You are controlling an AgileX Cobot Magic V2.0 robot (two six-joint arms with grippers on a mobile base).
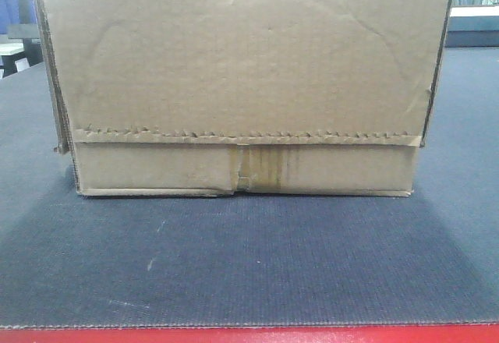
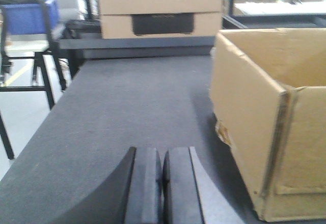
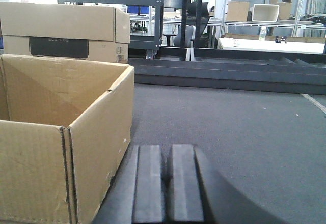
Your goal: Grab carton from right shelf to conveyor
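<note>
open-top carton [image 1: 242,86] sits on grey belt [image 1: 249,265], between arms. left gripper [image 2: 163,186] and right gripper [image 3: 166,188] both closed, empty. likely light, walls flex; press opposite side walls.

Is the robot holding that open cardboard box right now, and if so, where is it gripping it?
No. Both the left pincer and right pincer are shut on nothing, flanking the open carton.
</note>
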